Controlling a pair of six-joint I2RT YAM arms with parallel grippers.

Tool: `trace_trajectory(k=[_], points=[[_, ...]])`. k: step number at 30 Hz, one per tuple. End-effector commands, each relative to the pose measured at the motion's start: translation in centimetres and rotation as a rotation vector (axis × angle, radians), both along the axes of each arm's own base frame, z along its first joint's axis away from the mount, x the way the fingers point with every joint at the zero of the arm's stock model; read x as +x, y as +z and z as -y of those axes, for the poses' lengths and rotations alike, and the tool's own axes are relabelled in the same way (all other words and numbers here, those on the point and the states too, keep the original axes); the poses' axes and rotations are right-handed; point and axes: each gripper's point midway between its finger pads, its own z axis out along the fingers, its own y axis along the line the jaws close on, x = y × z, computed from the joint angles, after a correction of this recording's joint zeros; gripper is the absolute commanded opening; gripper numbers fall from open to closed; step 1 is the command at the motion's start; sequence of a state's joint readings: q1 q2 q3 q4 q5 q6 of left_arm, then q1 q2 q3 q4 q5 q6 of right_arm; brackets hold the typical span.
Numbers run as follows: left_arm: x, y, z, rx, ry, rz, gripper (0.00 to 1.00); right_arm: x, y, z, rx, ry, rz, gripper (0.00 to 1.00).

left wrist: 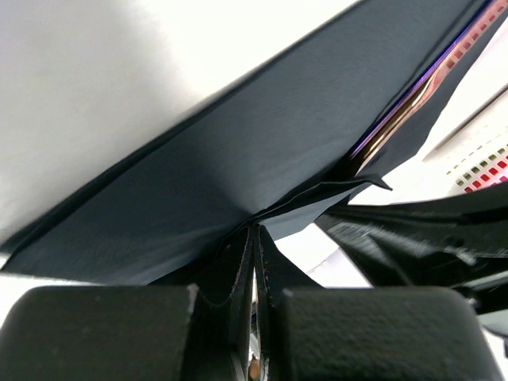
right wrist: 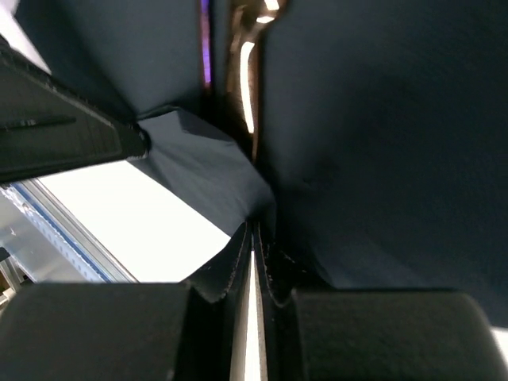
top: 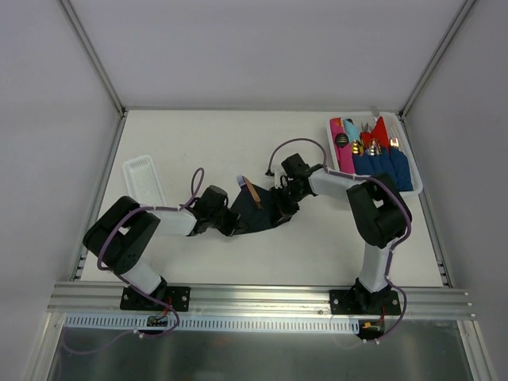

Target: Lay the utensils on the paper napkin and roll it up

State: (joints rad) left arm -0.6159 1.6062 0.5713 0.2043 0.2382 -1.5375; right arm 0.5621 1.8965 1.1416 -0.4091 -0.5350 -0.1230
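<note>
Centre of the overhead view: near-black thin paper napkin (top: 255,216) lies crumpled and partly folded on the white table (top: 206,135), pinned between both arms. Left gripper (top: 234,221) at its left edge, right gripper (top: 279,210) at its right edge; jaw state not readable from this height. Copper-handled utensil (top: 252,193) and a purple one beside it poke out of the napkin toward the upper left; how many pieces lie inside, cannot tell. White perforated plastic tray (top: 147,178) sits well apart at left; white basket (top: 413,167) of pink and blue rolls, red napkins and spare cutlery at upper right. Left wrist view: left gripper (left wrist: 255,234) pinched closed on a napkin (left wrist: 262,159) edge, sheet lifted and stretched upward across the frame; utensils (left wrist: 405,99) tucked along the fold at upper right. Right wrist view: right gripper (right wrist: 255,234) likewise clamped on a napkin (right wrist: 381,143) fold at lower centre, utensils (right wrist: 248,79) glinting in the crease at top centre. Judgement: placing looks done for at least two utensils, first fold-over under way; no tight roll formed yet, so the rolling proper remains.
</note>
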Motion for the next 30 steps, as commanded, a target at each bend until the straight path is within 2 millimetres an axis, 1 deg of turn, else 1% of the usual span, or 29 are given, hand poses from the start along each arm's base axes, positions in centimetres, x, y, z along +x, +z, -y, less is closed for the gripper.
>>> trace_trajectory(k=[1, 5, 11, 15, 17, 20, 24, 30], points=[[-5.1, -5.4, -5.9, 0.257, 0.04, -0.172, 0.0, 0.7, -0.7, 0.2, -0.052, 0.012, 0.009, 0.08], [-5.5, -5.4, -7.0, 0.259, 0.066, -0.177, 0.0, 0.1, -0.6, -0.4, -0.047, 0.026, 0.003, 0.08], [-6.0, -5.5, -8.1, 0.258, 0.057, -0.176, 0.0, -1.3, -1.3, -0.3, -0.063, 0.026, -0.035, 0.08], [-5.3, -5.1, -8.6, 0.249, 0.038, -0.146, 0.0, -3.2, -1.2, -0.8, -0.042, 0.042, -0.09, 0.08], [-4.7, -4.8, -9.0, 0.244, 0.042, -0.143, 0.0, -4.3, -0.8, -1.4, -0.013, 0.052, -0.123, 0.08], [-3.9, -4.3, -9.4, 0.246, 0.024, -0.131, 0.0, -5.1, -0.4, -2.1, 0.005, 0.068, -0.144, 0.07], [-3.2, -3.9, -9.8, 0.255, 0.015, -0.124, 0.0, -4.9, -0.5, -2.4, -0.001, 0.063, -0.139, 0.06], [-3.4, -4.0, -10.2, 0.265, 0.01, -0.133, 0.0, -4.2, -1.1, -1.5, -0.029, 0.036, -0.131, 0.05]])
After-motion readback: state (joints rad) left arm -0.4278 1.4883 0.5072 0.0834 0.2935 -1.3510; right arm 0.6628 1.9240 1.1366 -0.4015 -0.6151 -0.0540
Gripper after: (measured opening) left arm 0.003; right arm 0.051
